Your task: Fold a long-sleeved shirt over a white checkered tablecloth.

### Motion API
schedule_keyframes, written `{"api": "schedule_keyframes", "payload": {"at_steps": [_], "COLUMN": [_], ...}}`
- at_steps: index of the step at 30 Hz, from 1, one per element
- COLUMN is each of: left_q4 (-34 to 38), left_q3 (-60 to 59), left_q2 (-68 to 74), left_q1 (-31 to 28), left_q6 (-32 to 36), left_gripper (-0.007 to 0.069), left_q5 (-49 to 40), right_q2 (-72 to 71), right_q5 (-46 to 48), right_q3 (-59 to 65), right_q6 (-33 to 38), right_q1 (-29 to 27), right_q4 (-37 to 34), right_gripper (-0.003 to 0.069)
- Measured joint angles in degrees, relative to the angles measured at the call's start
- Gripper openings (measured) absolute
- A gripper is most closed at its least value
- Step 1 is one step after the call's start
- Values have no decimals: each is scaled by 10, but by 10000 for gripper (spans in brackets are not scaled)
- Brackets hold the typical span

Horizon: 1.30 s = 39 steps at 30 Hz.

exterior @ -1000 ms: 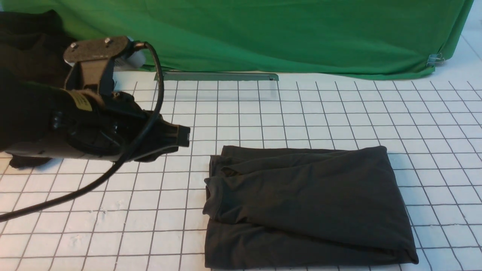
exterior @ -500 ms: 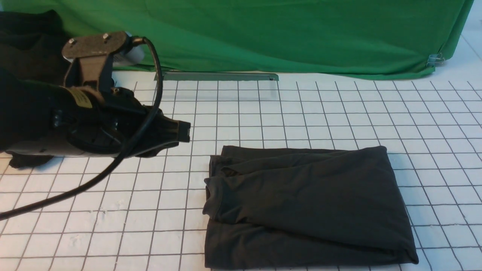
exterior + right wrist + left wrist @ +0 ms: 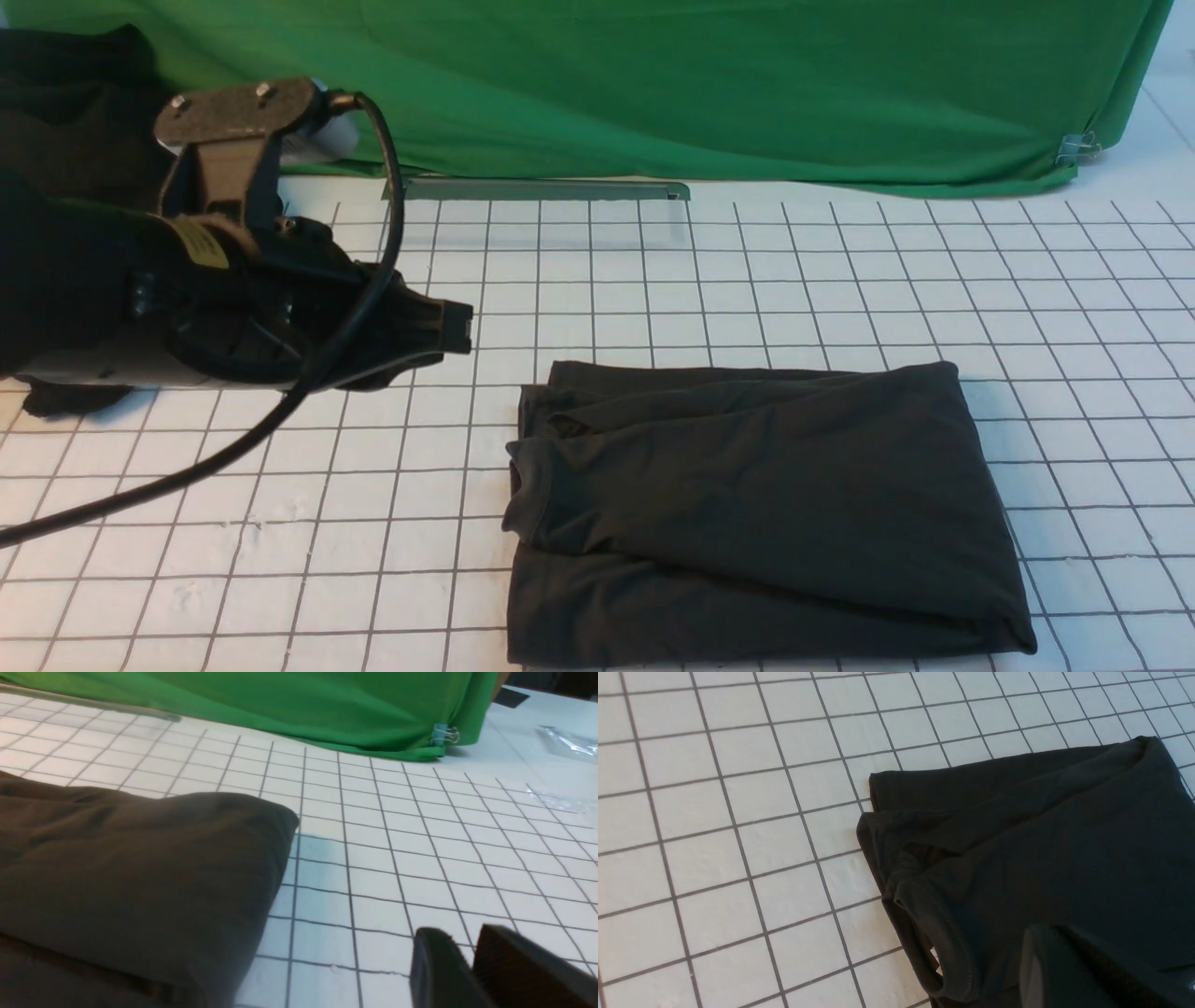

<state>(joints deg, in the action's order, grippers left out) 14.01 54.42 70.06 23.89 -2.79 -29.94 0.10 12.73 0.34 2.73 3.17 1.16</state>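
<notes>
The dark charcoal-grey cotton long-sleeved shirt lies folded into a flat rectangle on the white checkered tablecloth, its long axis running left to right. The left gripper, jaws closed and empty, hangs just off the shirt's left edge. The right gripper, slightly parted, hangs by the near-right corner.

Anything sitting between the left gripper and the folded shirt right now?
Nothing visible. Only bare white checkered tablecloth lies between the left gripper and the long-sleeved shirt, which lies folded to its right.
</notes>
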Motion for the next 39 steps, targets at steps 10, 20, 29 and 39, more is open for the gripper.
{"api": "schedule_keyframes", "payload": {"at_steps": [10, 20, 29, 39], "left_q4": [-24, -87, -92, -36], "left_q3": [0, 0, -20, -221], "left_q2": [-61, -207, -353, -573], "left_q1": [0, 0, 0, 0], "left_q6": [0, 0, -3, -18], "left_gripper": [1, 1, 1, 3], "left_q5": [-52, -123, -174, -11], "right_q2": [0, 0, 0, 0], "right_q5": [0, 0, 0, 0], "right_q3": [0, 0, 0, 0], "right_q6": [-15, -17, -17, -17], "right_q1": [-31, -36, -36, -36], "right_q4": [2, 2, 2, 2], "right_gripper": [141, 158, 183, 198]}}
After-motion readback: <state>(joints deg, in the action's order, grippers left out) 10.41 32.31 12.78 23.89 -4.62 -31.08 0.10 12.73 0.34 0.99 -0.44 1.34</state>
